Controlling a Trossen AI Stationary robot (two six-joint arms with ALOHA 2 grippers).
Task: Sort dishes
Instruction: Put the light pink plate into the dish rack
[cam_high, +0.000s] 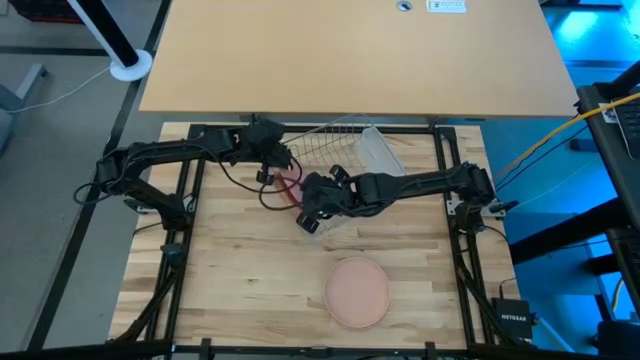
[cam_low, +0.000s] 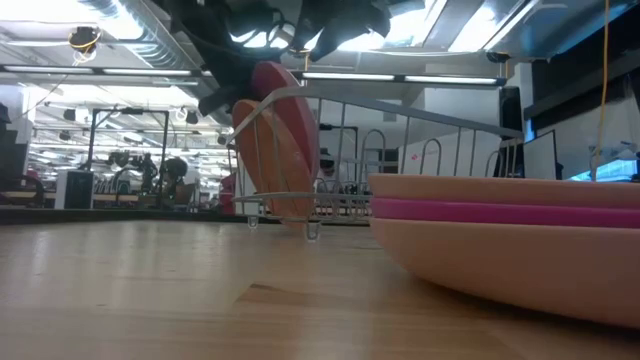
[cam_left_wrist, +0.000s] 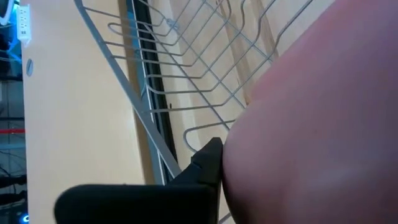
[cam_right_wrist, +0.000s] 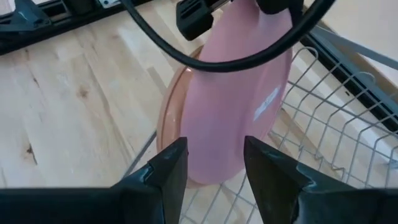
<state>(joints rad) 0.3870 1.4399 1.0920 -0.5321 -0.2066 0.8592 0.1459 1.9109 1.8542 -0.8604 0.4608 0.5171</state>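
A pink plate (cam_right_wrist: 242, 99) stands on edge in the silver wire rack (cam_right_wrist: 336, 112), with a tan-orange plate (cam_right_wrist: 169, 118) upright close behind it. My left gripper (cam_high: 280, 165) is shut on the pink plate's upper rim. My right gripper (cam_right_wrist: 214, 165) is open high in front of the plate, and I see no touch. Three more dishes lie stacked (cam_high: 357, 290) near the table's front edge: tan on top, then magenta, then peach (cam_low: 510, 240). My left gripper pinches the pink plate's upper rim (cam_right_wrist: 217, 28) between its two fingers. It comes slanting down from the table's left and far side. One finger (cam_left_wrist: 208, 163) lies against the plate's face. The plate stands nearly upright, with its lower edge (cam_low: 300, 222) down among the rack's wires.
The rack (cam_high: 340, 145) sits at the middle of the wooden table's far side, with a clear plastic container at its right end. A black cable (cam_right_wrist: 249, 59) of the left arm loops across the plate. Bare wood (cam_high: 230, 270) lies at the front left.
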